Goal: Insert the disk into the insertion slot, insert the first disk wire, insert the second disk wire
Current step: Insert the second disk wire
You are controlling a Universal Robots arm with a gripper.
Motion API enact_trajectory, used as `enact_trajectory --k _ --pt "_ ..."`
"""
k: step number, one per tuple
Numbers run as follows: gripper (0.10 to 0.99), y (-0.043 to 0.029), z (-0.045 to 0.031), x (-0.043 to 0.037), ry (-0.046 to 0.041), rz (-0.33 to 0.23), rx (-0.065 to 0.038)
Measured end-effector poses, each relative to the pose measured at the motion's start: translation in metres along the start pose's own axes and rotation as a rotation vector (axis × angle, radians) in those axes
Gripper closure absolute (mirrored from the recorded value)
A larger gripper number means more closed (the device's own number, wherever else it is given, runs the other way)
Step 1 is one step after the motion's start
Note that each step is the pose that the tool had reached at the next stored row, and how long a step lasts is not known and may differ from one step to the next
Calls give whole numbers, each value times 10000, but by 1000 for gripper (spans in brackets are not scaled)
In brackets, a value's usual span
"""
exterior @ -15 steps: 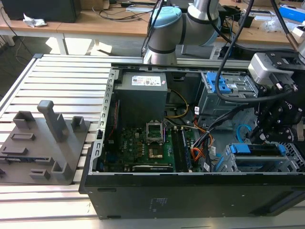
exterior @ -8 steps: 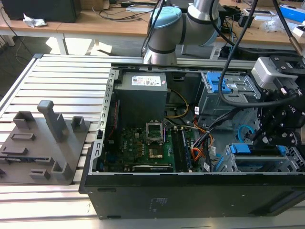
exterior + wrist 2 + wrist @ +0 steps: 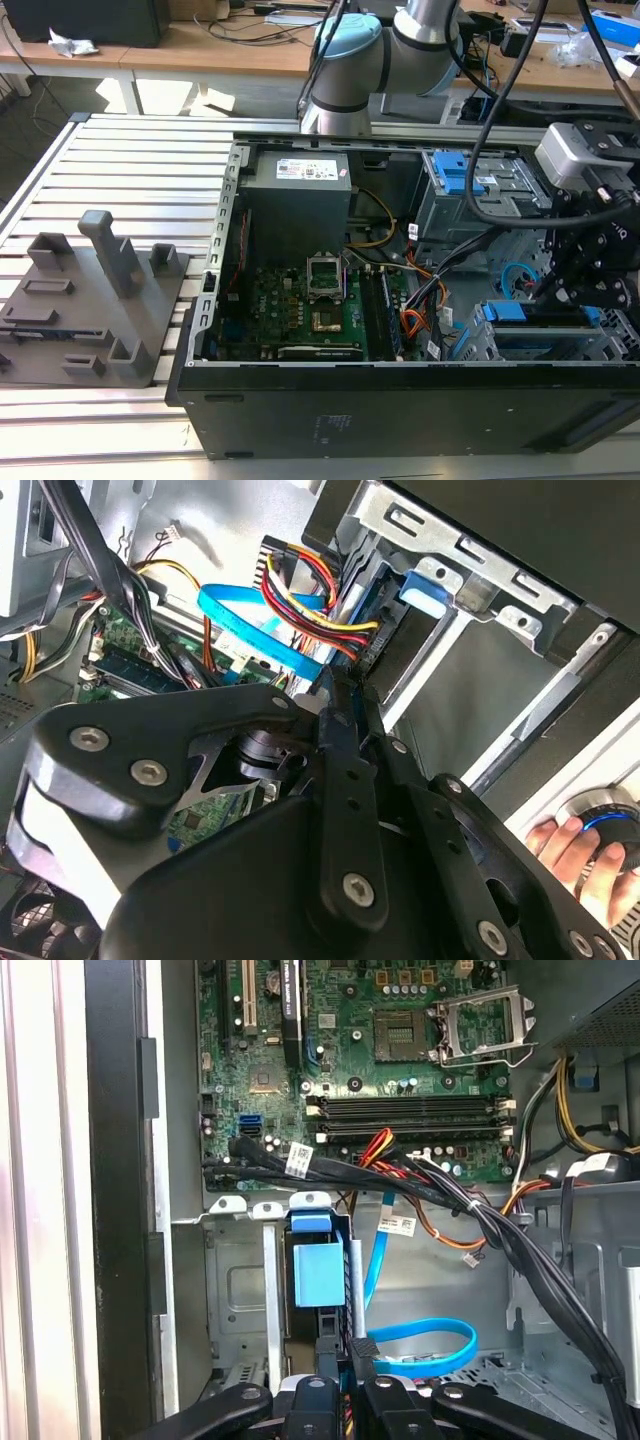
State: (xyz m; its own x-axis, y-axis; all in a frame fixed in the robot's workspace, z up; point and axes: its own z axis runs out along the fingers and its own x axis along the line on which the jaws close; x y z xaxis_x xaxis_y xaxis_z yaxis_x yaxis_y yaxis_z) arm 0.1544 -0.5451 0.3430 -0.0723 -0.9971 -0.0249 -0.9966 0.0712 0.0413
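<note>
The disk [image 3: 523, 312] sat in its blue carrier inside the insertion slot [image 3: 478, 345], at the lower right of the exterior view, low in the open computer case [image 3: 400, 400]. From how the carrier's end filled the bay in the first wrist view, we judged that step done and the wiring to be the step in hand.

The gripper [image 3: 340, 692] hung just beside the disk's rear edge. Its fingers were drawn close together on the end of the blue flat cable [image 3: 255, 630], which we took for one of the two disk wires. The grip looked narrow and near the plug, though the contact itself was partly hidden from us. The red, yellow and black power wires [image 3: 315, 590] ran just beside that plug toward the disk. We could not tell whether they were plugged in.

To do this well, we judged that the plug had to meet the disk's socket squarely, its flat side parallel to the drive, and be pressed straight along the socket's axis. A tilted plug would likely jam. The cable's loop [image 3: 425, 1350] lay slack in the case floor, so we expected little pull from it. The power wires crowded the approach and could snag a finger. Gentle force seemed wise, as the drive could shift in its carrier.
</note>
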Motion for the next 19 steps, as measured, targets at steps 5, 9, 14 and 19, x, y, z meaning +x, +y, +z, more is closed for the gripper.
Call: enact_trajectory --k 5,9,14,19 --pt "922 -6 20 17 -5 -1 0" --pt "922 -5 43 24 -10 0 0" --pt "914 -4 54 25 -16 -1 0" --pt "847 2 -78 21 -14 -1 0"
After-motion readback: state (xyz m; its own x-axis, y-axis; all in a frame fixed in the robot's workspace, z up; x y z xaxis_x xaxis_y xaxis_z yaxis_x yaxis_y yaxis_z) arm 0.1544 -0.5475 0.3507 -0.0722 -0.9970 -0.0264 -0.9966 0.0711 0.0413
